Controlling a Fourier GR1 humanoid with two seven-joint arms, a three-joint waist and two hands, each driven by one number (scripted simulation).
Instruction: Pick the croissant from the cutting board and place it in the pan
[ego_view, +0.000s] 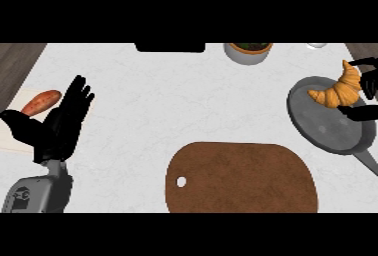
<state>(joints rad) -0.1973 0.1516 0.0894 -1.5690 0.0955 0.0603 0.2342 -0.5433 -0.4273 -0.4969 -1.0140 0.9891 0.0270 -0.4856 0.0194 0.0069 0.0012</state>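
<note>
A golden croissant (338, 90) hangs over the upper right part of the grey pan (328, 125) at the right of the counter. My right hand (363, 114) comes in from the right edge, fingers and thumb curled round the croissant, mostly cut off by the frame. The brown cutting board (242, 179) lies bare at the lower middle. At the left, my left hand (63, 120) stays open, fingers up, resting.
A reddish sausage-like item (40, 101) lies on a pale board (15, 142) behind the left hand. A grey pot with greenery (248, 52) and a black object (170, 47) sit at the far edge. The pan's handle (368, 162) points lower right.
</note>
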